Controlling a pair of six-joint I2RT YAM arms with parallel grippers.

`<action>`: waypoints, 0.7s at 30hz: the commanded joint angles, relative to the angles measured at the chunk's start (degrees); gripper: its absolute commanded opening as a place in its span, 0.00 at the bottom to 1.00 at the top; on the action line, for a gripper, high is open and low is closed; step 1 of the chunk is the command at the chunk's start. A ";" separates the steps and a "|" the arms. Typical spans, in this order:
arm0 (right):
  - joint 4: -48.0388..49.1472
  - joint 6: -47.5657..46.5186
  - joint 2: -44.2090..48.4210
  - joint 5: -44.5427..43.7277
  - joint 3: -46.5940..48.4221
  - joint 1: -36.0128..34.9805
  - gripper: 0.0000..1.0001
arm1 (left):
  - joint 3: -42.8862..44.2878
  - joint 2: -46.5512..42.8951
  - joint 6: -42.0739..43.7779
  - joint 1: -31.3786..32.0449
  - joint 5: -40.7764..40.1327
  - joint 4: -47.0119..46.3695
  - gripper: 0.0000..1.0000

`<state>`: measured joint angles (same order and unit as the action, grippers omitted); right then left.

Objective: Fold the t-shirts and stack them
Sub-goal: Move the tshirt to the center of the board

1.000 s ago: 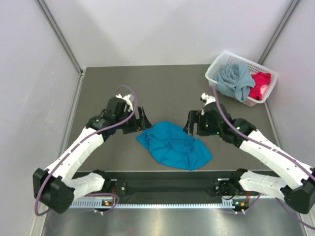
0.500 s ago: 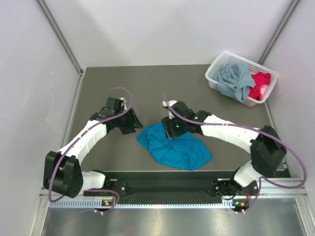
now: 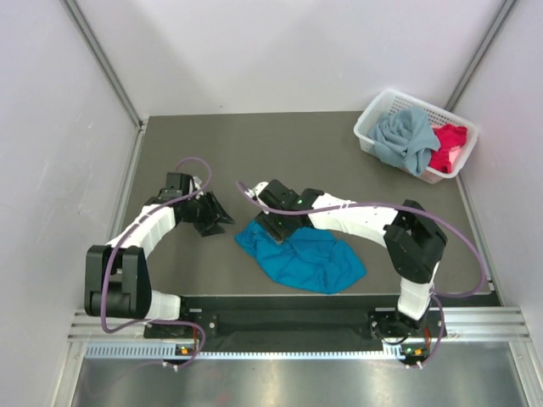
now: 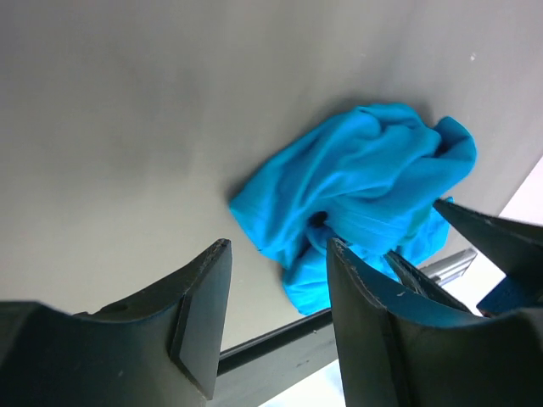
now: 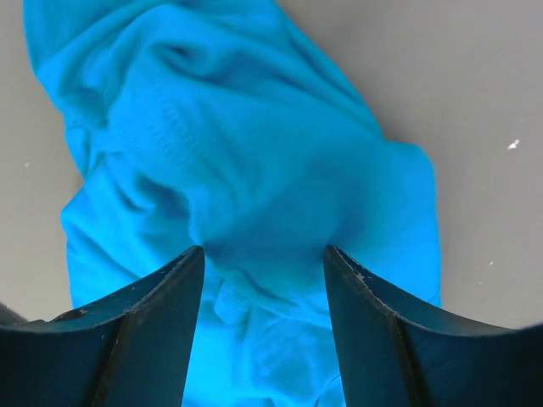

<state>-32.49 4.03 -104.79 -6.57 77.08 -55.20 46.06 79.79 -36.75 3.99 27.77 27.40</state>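
The right hand [image 5: 263,254] has swung across and is now hanging half open, narrower than a second ago. The crumpled teal t-shirt [image 3: 310,259] is lying directly beneath it, a fold sitting between the parted fingers, not pinched. The left hand [image 4: 278,253], also narrowing and holding nothing, is drawing back, with the shirt just ahead of it on the worktop [image 3: 280,153].

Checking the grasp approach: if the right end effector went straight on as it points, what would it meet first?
The teal-blue t-shirt, whose crumpled cloth lies straight ahead of the right end effector; how near is unclear.
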 commanded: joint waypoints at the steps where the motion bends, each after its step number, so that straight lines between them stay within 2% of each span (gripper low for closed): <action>1: -0.47 -2.45 0.03 -0.11 1.67 -1.93 0.59 | -1.32 -3.15 2.21 -1.96 1.50 -0.42 0.53; 6: -0.20 -1.75 -2.69 -2.48 2.28 -2.10 0.51 | -3.43 -4.03 2.21 -3.37 2.64 -0.50 0.53; 9: -0.03 -1.22 -2.44 -4.06 2.38 -2.11 0.39 | -3.79 -4.47 1.86 -3.29 3.78 -0.77 0.53; 12: 0.76 -0.78 -1.38 -5.73 1.68 -1.93 0.19 | -4.05 -5.34 1.60 -3.37 4.83 -0.94 0.54; 13: 0.85 -0.69 -0.94 -6.35 1.67 -1.84 0.09 | -4.23 -5.43 1.60 -3.29 5.53 -1.12 0.56; 15: 0.59 0.36 0.81 -8.37 1.15 -1.32 0.02 | -4.32 -5.78 1.77 -3.29 7.20 -2.25 0.62; 16: 0.59 0.80 1.69 -8.72 1.06 -1.14 0.00 | -4.40 -6.05 2.12 -3.20 8.52 -2.70 0.71; 19: -0.99 2.38 5.47 -10.04 0.79 -0.70 0.00 | -2.48 -7.45 4.92 -0.22 6.79 -2.88 0.83; 21: -2.48 4.31 8.97 -10.13 0.62 -0.09 0.00 | 1.02 -7.11 6.60 5.39 3.37 -1.57 0.86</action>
<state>-33.54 5.41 -104.12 -13.74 77.19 -56.05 42.50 74.26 -33.91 4.43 32.58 27.18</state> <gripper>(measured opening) 0.047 0.851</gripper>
